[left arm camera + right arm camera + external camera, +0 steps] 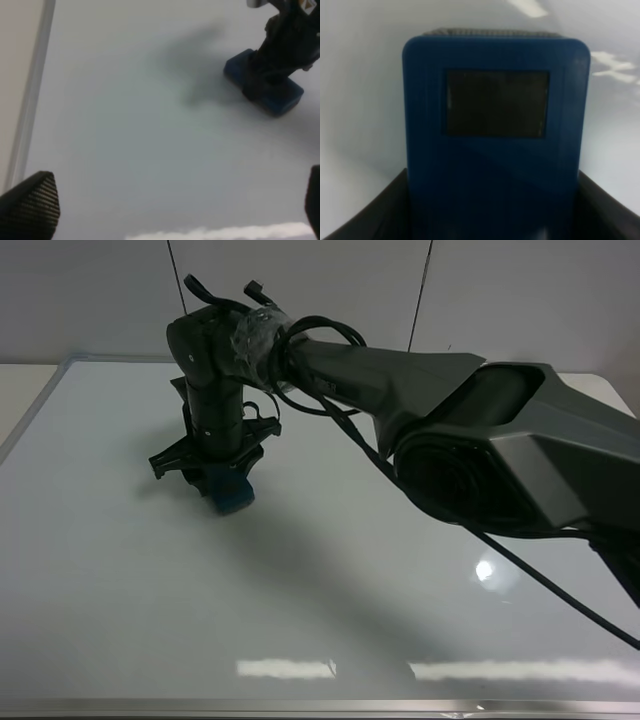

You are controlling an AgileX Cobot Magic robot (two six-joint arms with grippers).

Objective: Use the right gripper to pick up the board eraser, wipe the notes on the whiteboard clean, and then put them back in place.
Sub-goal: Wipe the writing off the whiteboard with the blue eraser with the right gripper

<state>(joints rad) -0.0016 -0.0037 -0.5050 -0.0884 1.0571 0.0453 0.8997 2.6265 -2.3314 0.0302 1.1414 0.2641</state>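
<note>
One eraser (232, 496) is what you have in the right gripper (222, 478): its two black fingers (367, 216) are closed against the long sides of the blue block, one on each side, and the wrist camera looks straight down the block's top face with its dark rectangular patch (496, 102). From the left wrist view the eraser (263, 86) juts out below the fingertips and its underside looks to be down on the whiteboard (120, 590), with a soft shadow spreading from it. The gripper points down at the board, and your arm (480, 450) reaches away from it toward the board's right edge, a cable (545, 585) hanging under it. Beyond the gripper on the side away from the arm, the board's silver frame (30, 412) runs along the edge. Nearer the camera than the gripper, the glossy surface carries a round light glint (485, 568) and a pale strip (285, 668). Your left gripper (170, 212) hangs well apart from the eraser, over bare board, its fingers (31, 206) spread wide with nothing between them
</note>
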